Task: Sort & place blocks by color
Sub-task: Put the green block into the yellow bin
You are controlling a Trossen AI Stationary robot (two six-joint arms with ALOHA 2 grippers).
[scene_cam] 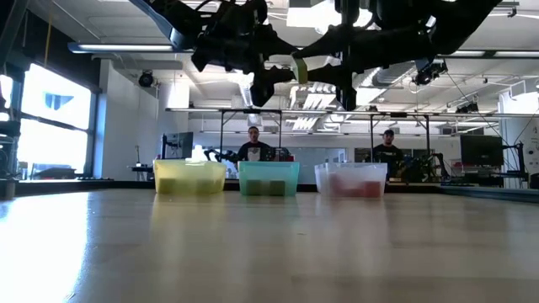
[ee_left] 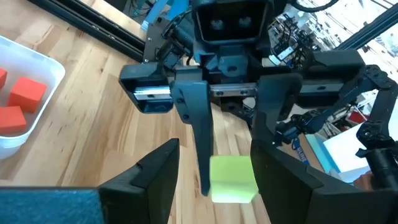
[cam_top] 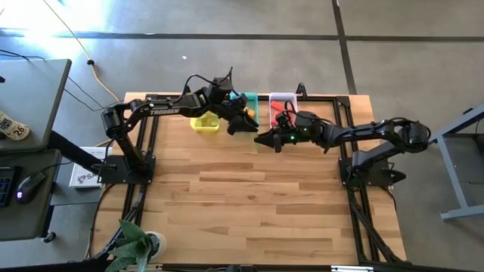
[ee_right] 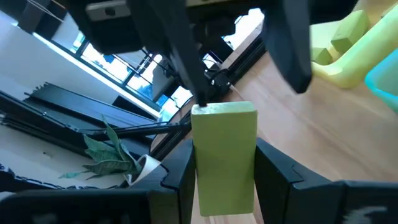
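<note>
A light green block (ee_right: 224, 143) hangs in the air between my two grippers, in front of the bins. My right gripper (cam_top: 265, 140) reaches in from the table's right and is shut on it. My left gripper (cam_top: 246, 125) faces it from the left, open. Its fingers (ee_left: 155, 180) stand on either side of the block's free end (ee_left: 233, 180); I cannot tell whether one touches. At the far edge stand a yellow bin (cam_top: 203, 123) with light green blocks (ee_right: 339, 34), a teal bin (cam_top: 249, 100) and a clear bin (cam_top: 282, 98) with red blocks (ee_left: 25, 96). My right gripper pinches the block's two opposite long sides (ee_right: 224, 186) between its two fingers. The fingers come about level from the table's right and lie along the block. The block sticks out past the fingertips toward my left gripper and is lifted clear, high above the table (scene_cam: 299, 69).
The three bins sit in a row just behind both grippers. The near half of the wooden table (cam_top: 249, 204) is bare. A potted plant (cam_top: 136, 245) stands at the near left corner. Two people (scene_cam: 253, 145) are in the room beyond the far edge.
</note>
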